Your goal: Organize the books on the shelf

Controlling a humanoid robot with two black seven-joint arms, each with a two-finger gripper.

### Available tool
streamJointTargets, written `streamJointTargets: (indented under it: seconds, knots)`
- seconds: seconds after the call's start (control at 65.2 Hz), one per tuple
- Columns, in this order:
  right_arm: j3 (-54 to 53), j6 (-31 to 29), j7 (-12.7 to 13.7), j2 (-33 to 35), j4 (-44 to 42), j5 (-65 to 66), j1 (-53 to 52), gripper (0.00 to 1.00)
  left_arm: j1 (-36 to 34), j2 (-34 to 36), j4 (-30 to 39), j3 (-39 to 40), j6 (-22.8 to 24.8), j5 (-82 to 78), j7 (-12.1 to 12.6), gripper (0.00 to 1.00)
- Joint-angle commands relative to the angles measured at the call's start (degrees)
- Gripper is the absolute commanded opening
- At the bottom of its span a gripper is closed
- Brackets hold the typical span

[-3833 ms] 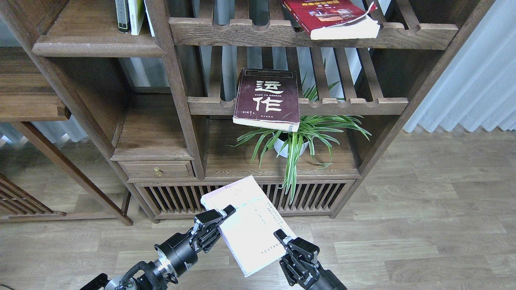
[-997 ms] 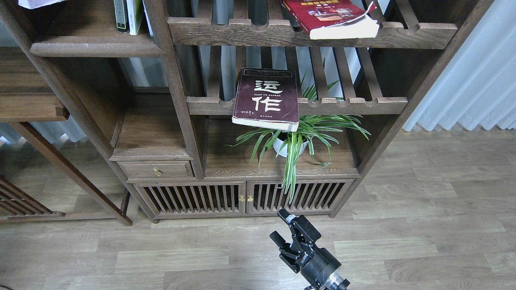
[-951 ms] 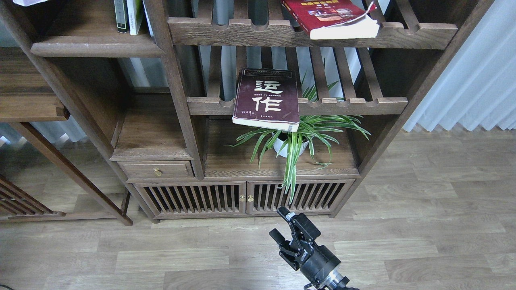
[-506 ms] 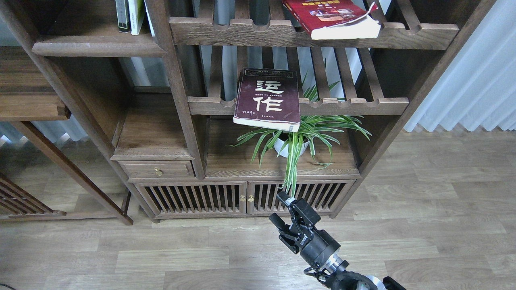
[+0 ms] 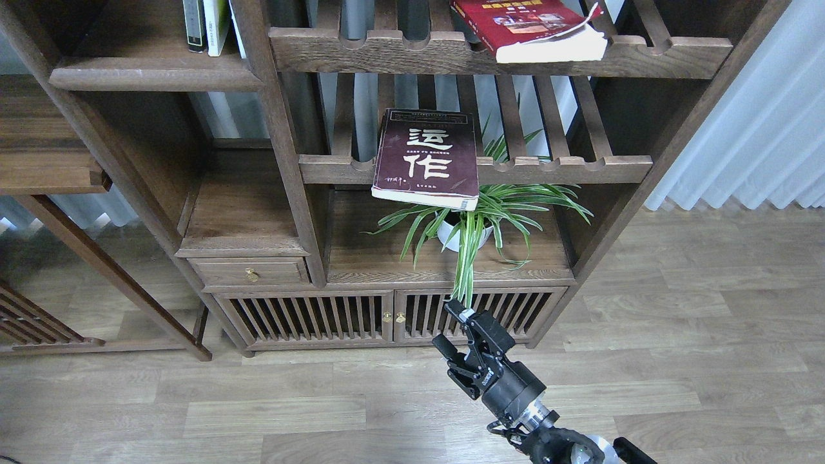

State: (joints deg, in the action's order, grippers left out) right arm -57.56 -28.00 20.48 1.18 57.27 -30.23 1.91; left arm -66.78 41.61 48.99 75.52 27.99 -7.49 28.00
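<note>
Maroon paperback [image 5: 426, 159] flat on notched slatted rack [image 5: 475, 169]; right claw [image 5: 449, 327] empty, parted.

book [image 5: 427, 158] on rack [image 5: 567, 169], plant [image 5: 474, 222] beneath

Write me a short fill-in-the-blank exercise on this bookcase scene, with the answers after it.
1. The maroon book lies on a slatted rack, right above the potted ____.
2. The right pincer is open and holds ____.
3. The thick red book lies on the ____ slatted rack.

Missing words: plant; nothing; upper
</note>
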Motion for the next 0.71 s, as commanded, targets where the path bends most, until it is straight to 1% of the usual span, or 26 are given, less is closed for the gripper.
streamJointTargets:
  seconds: [0.0, 0.153, 0.368, 0.383, 0.414, 0.429, 0.46, 0.475, 0.506, 0.521, 0.537, 0.552, 0.567, 0.583, 0.613, 0.629, 0.644, 0.659, 0.675, 0.69]
  knots:
    - [0.0, 0.0, 0.0, 0.0, 0.1, 0.0, -0.1, 1.0, 0.1, 2.1, 0.1, -0.1, 0.0, -0.1, 0.0, 0.06]
    - [0.1, 0.0, 0.0, -0.2, 0.2, 0.0, -0.1, 1.0, 0.2, 4.2, 0.0, -1.1, 0.0, -2.5, 0.0, 0.05]
    - [0.1, 0.0, -0.1, -0.1, 0.8, 0.0, -0.1, 1.0, 0.3, 2.9, -0.6, -3.0, 0.0, -19.4, 0.0, 0.04]
    - [0.1, 0.0, -0.1, 0.0, 0.8, 0.0, -0.1, 1.0, 0.3, 2.9, -0.6, -3.2, 0.0, -19.8, -0.5, 0.04]
    - [0.1, 0.0, -0.1, 0.0, 0.8, 0.0, -0.1, 1.0, 0.3, 2.8, -0.6, -3.4, 0.0, -20.8, -2.1, 0.04]
    - [0.1, 0.0, -0.1, 0.0, 0.8, 0.0, -0.1, 1.0, 0.3, 2.8, -0.6, -3.5, 0.0, -21.6, -3.4, 0.04]
    - [0.1, 0.0, -0.1, 0.0, 0.8, 0.0, -0.1, 1.0, 0.4, 2.8, -0.6, -4.0, 0.0, -22.3, -4.7, 0.04]
    - [0.1, 0.0, -0.1, 0.0, 0.8, 0.0, -0.1, 1.0, 0.4, 2.8, -0.6, -4.4, 0.0, -23.0, -6.0, 0.04]
    - [0.1, 0.0, -0.1, 0.0, 0.8, 0.0, -0.1, 1.0, 0.4, 2.7, -0.6, -4.8, 0.0, -23.5, -7.3, 0.04]
    - [0.1, 0.0, -0.1, 0.0, 0.8, 0.0, -0.1, 1.0, 0.4, 2.7, -0.6, -5.3, 0.0, -24.0, -9.0, 0.04]
    - [0.1, 0.0, -0.1, 0.0, 0.8, 0.0, -0.1, 1.0, 0.4, 2.7, -0.6, -5.6, 0.0, -24.1, -9.6, 0.04]
    - [0.1, 0.0, -0.1, 0.0, 0.8, 0.0, -0.1, 1.0, 0.4, 2.7, -0.7, -6.3, 0.0, -24.4, -11.2, 0.04]
    - [0.1, 0.0, -0.1, 0.0, 0.8, 0.0, -0.1, 1.0, 0.4, 2.6, -0.7, -6.5, 0.0, -24.5, -12.0, 0.04]
    - [0.1, 0.0, -0.1, 0.0, 0.8, 0.0, -0.1, 1.0, 0.5, 2.5, -0.7, -7.1, 0.0, -24.8, -13.5, 0.04]
    - [0.1, 0.0, -0.1, 0.0, 0.8, 0.0, -0.1, 1.0, 0.4, 2.4, -0.7, -7.9, 0.0, -24.9, -15.4, 0.04]
    - [0.1, 0.0, -0.1, 0.0, 0.8, 0.0, -0.1, 1.0, 0.4, 2.3, -0.7, -8.6, -0.6, -25.0, -16.8, 0.04]
    - [0.1, 0.0, -0.1, 0.0, 0.8, 0.0, -0.1, 1.0, 0.4, 2.2, -0.7, -9.1, -1.0, -25.1, -17.7, 0.04]
    - [0.1, 0.0, -0.2, 0.0, 0.8, 0.0, -0.1, 1.0, 0.3, 2.1, -0.7, -10.1, -2.0, -25.3, -19.7, 0.04]
    - [0.1, 0.0, -0.2, 0.0, 0.8, 0.0, -0.1, 1.0, 0.3, 2.1, -0.7, -10.4, -2.3, -25.4, -20.3, 0.04]
    - [0.1, 0.0, -0.2, 0.0, 0.8, 0.0, -0.1, 1.0, 0.3, 1.8, -0.7, -11.3, -3.4, -25.6, -22.7, 0.04]
